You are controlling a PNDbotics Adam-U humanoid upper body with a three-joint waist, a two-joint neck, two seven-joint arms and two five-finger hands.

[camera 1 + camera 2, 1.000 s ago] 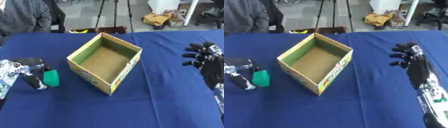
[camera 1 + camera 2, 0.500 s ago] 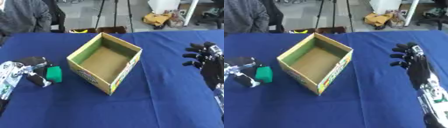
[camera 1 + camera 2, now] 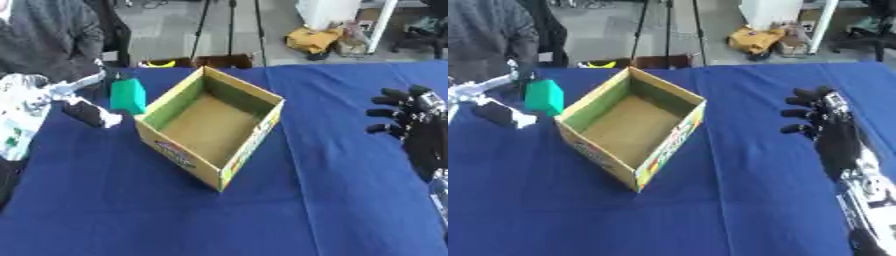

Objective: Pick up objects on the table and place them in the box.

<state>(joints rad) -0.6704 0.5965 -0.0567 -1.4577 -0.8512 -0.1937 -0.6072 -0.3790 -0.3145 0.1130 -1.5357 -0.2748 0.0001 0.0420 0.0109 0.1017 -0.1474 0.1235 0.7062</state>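
Note:
An open cardboard box (image 3: 182, 153) with green inner walls stands in the middle of the blue table (image 3: 332, 200); its inside looks empty. A green block (image 3: 128, 96) hangs just left of the box's far left wall, about level with the rim. My left hand (image 3: 51, 96) is shut on it, pinching it between fingers above and thumb below. Over the table's right side my right hand (image 3: 826, 119) is held up, open, fingers spread and holding nothing.
A person in a grey top (image 3: 45, 36) sits behind the table's far left corner. Beyond the far edge are tripod legs (image 3: 203, 25) and a yellow bag (image 3: 315, 39) on the floor. Blue cloth surrounds the box on all sides.
My left hand has lifted the green block off the table and carried it up and right, to the box's left wall. The right hand has stayed in place.

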